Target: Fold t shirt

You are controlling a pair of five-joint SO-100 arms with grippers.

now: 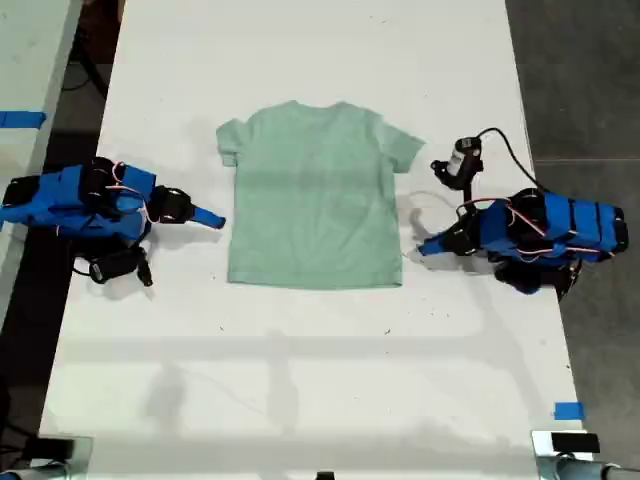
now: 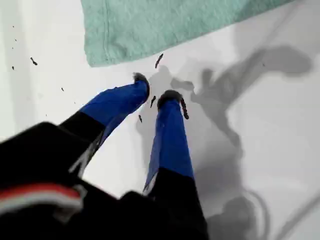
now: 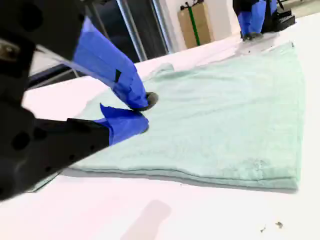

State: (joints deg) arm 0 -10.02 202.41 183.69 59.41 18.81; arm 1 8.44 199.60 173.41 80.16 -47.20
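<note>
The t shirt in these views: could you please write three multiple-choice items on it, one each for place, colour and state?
1. Where does the t shirt lie?
A. Hanging off the table edge
B. On the white table, between the two blue arms
C. Draped over one arm

2. What colour is it?
A. Red
B. Black
C. Pale mint green

3. What state is it in?
A. Spread flat, unfolded
B. Rolled into a ball
C. Lifted in the air

Answers: 1 B, as the exterior view shows an arm at each side of it; 2 C, as all three views show that colour; 3 A, as both sleeves and the hem lie open on the table.
</note>
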